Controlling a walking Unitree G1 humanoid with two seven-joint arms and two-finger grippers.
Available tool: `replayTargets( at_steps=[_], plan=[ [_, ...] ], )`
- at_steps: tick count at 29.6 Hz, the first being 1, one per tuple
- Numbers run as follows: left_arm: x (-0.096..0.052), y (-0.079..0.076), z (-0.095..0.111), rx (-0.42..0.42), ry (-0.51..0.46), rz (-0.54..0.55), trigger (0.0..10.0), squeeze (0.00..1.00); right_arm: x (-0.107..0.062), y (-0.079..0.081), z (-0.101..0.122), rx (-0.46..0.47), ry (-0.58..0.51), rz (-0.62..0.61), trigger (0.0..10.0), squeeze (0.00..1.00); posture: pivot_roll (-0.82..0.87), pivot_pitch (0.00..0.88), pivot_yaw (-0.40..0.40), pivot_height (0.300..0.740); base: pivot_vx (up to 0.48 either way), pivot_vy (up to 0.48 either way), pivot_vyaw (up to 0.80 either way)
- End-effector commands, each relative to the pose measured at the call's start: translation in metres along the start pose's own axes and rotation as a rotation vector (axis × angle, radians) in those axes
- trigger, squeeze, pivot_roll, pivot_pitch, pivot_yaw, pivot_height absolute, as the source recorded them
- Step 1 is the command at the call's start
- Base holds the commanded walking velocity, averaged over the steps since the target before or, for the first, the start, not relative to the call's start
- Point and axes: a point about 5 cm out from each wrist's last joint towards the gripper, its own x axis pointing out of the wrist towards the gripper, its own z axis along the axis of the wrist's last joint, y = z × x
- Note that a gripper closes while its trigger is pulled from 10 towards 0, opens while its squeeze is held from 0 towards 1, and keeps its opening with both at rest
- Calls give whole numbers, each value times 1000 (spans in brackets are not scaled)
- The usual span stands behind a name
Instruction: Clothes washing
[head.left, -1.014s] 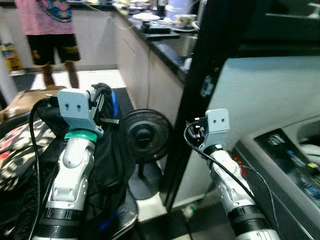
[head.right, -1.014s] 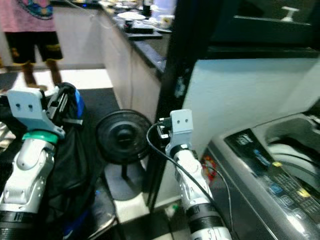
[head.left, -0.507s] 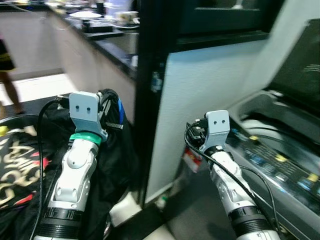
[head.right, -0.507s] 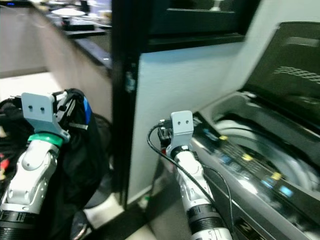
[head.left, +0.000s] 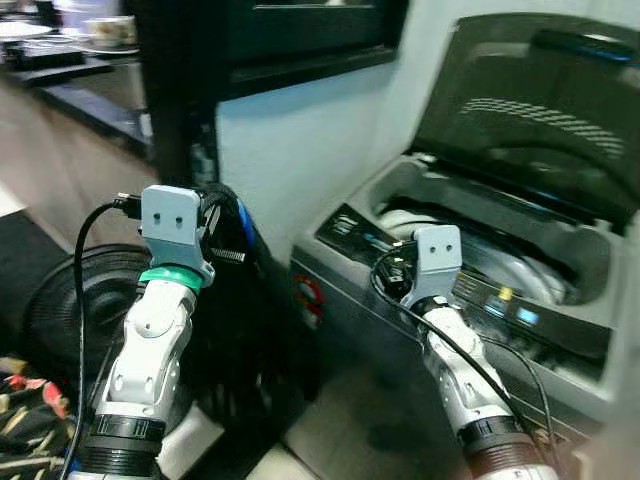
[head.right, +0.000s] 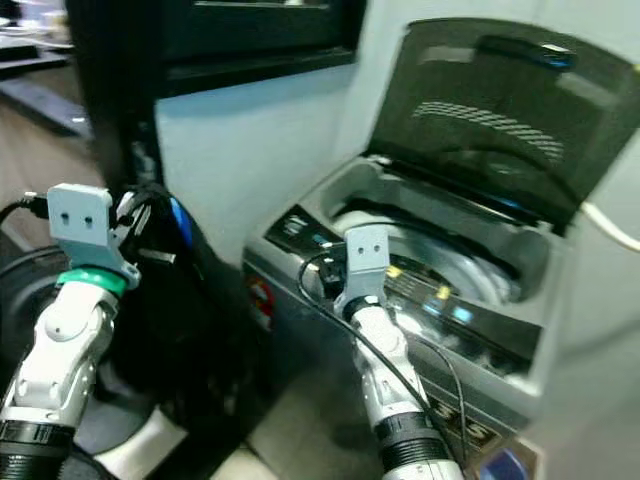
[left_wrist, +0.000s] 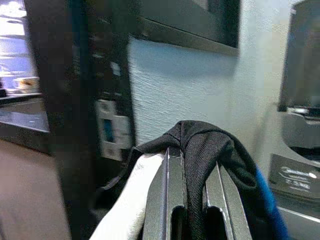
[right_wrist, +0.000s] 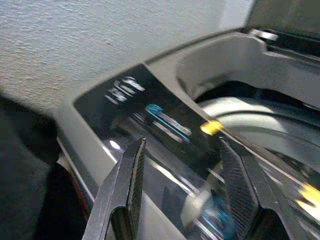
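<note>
Black garment (left_wrist: 210, 150) hangs clamped in my left gripper (left_wrist: 192, 200) at nine o'clock, my right gripper (right_wrist: 182, 187) fingers apart over the control panel (right_wrist: 150, 120), so next I should carry it to the open washing machine (head.left: 480, 250) drum at two o'clock.

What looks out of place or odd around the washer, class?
Nothing stands out. The washer lid is up and the drum open, as loading needs. The left tool is shut on a black garment beside it; the right tool is open over the control panel.
</note>
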Motion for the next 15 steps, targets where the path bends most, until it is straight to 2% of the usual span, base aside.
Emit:
replayTargets(
  at_steps=[1, 10, 15],
  plan=[
    [0, -5, 4, -4, -23, -15, 10000, 0, -3, -6, -5, 0, 20, -19, 10000, 0, -15, 9, -30, 740, 0, 0, -800],
    [-1, -4, 4, -3, -15, -15, 10000, 0, -3, -3, -7, 6, 26, -17, 10000, 0, -7, 19, -31, 740, 0, 0, -800],
    [-5, -1, -4, 13, 54, 18, 10000, 0, -3, -2, -7, 10, 28, -16, 10000, 0, -6, 25, -31, 740, 0, 0, -800]
  ],
)
